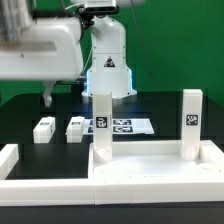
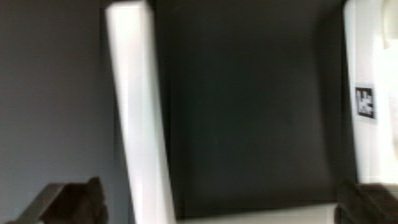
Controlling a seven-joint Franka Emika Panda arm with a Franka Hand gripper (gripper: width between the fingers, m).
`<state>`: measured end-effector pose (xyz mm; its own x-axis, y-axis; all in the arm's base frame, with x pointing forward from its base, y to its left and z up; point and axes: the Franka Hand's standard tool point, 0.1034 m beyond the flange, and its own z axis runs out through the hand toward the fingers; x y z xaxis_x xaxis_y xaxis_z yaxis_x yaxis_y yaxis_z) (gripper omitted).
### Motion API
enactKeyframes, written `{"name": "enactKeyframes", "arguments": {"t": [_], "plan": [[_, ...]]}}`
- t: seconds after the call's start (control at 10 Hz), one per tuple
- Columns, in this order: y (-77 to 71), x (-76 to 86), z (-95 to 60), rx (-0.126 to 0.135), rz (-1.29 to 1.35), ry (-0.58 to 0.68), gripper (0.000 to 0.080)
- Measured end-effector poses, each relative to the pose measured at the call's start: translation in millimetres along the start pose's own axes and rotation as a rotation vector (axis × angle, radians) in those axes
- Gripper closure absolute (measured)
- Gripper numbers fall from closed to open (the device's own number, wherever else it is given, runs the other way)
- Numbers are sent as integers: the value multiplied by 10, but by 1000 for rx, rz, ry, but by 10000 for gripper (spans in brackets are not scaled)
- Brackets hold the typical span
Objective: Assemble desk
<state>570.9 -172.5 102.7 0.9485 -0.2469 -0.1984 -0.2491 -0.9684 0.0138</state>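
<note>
Gripper [image 2: 214, 205]: released, fingers [image 2: 68, 200] spread wide with nothing between them. The desk top [image 1: 150, 168] lies at the table's front with two upright legs [image 1: 101, 124] on it. The wrist view shows a white frame and the desk top's edge ahead of the gripper, apart from it. Only the exterior view shows two loose legs [image 1: 43, 129] near the marker board [image 1: 128, 126]. The wrist view is blurred. The arm [image 1: 40, 50] is cut off in the exterior view.

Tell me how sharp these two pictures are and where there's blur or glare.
Exterior view: the arm close to the lens is soft, the desk top and its two upright legs are fairly crisp, lighting even, no hard glare. Wrist view: blurred throughout, the edges of the white frame and desk top smeared, the tag on the desk top's side unreadable.
</note>
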Motion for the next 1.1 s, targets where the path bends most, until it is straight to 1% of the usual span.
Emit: {"name": "enactKeyframes", "arguments": {"t": [0.1, 0.2, 0.3, 0.6, 0.7, 0.8, 0.9, 1.0, 1.1], "plan": [[-9, -95, 107, 36, 70, -23, 150], [12, -190, 175, 117, 165, -56, 150], [45, -221, 158, 134, 258, -75, 150], [10, -210, 168, 125, 437, -83, 150], [15, -218, 180, 131, 407, -84, 150], [27, -311, 261, 199, 381, -111, 150], [59, -435, 323, 237, 371, -155, 150], [56, -472, 346, 244, 371, -163, 150], [30, -465, 334, 243, 369, -161, 150]]}}
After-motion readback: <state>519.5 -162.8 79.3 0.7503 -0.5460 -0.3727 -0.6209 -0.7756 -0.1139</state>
